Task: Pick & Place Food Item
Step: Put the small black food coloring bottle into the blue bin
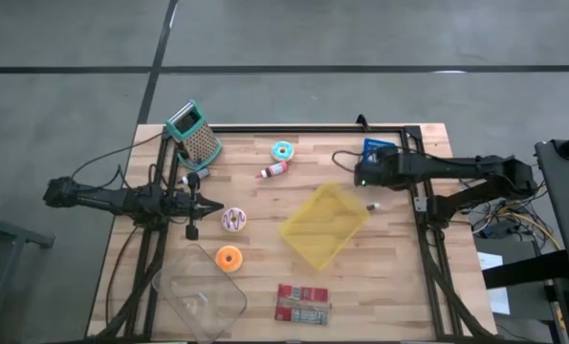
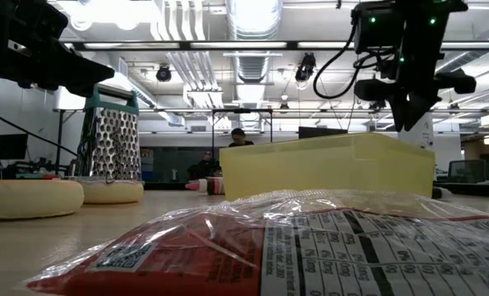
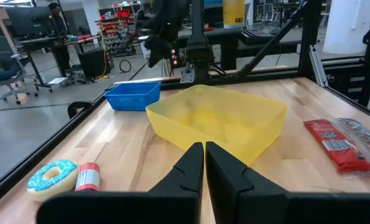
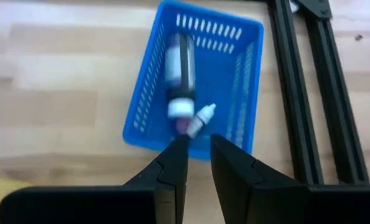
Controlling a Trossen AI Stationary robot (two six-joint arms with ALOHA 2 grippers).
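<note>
- right gripper (image 4: 196, 144): jaws closed on a small white dropper; hangs above the blue basket (image 4: 194, 81) at the counter's far right corner, pointing down into it
- blue basket holds a dark bottle (image 4: 180, 68) with a white cap, lying flat inside
- left gripper (image 3: 204, 155): jaws together, empty; sits well above the counter (image 1: 399, 277) at its left side, facing the yellow bin (image 3: 219, 121)
- near the left gripper in the high view: purple-iced donut (image 1: 233, 220) just beside it, orange donut (image 1: 228, 259) a bit nearer the front edge
- teal-iced donut (image 1: 282, 150) and a small red-and-white bottle (image 1: 273, 171) lie near the far edge, side by side; grater (image 1: 196, 136) at the far left corner
- yellow bin sits mid-counter, turned at an angle, looks empty
- clear container (image 1: 200, 294) at the front left, red snack packet (image 1: 302, 303) at the front middle
- step, my read: small white dropper picked, right arm is holding it; task in the middle of a pick
- which food item is meant is unclear from the task line; the donuts by the left gripper look the likeliest
- next move would call for: dropper lowered into the blue basket, jaws opened; the drop place is a guess
</note>
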